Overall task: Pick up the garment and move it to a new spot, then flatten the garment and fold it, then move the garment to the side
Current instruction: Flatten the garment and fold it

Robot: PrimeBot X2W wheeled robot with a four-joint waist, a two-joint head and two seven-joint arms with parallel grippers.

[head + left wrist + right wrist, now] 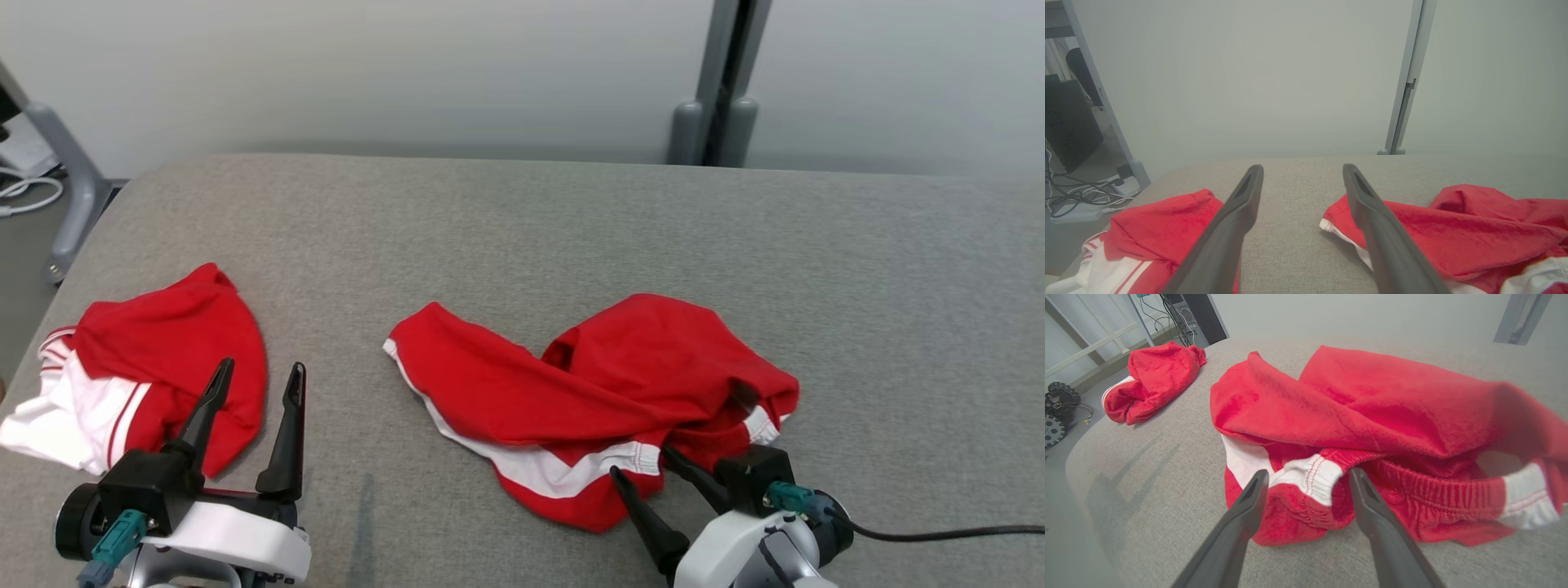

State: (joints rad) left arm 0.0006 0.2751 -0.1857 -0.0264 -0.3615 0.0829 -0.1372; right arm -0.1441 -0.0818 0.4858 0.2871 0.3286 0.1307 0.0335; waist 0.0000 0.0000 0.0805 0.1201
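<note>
A crumpled red garment point(571, 384) with white trim and an elastic waistband lies in the middle of the grey padded table point(522, 229). My right gripper point(641, 461) is open at its near edge. In the right wrist view the fingers point(1308, 473) straddle a white patch of the waistband point(1314, 477) without closing on it. The garment point(1372, 400) spreads beyond them. My left gripper point(261, 366) is open over bare table, empty, between this garment point(1453, 228) and a second red-and-white garment point(163, 343). The left wrist view shows its fingers point(1302, 168) wide apart.
The second garment point(1155, 375) lies bunched near the table's left edge. Past that edge are a grey frame leg point(73, 188) and floor cables point(1081, 196). A grey post point(718, 82) stands behind the table's far edge. A black cable point(939, 535) trails from my right wrist.
</note>
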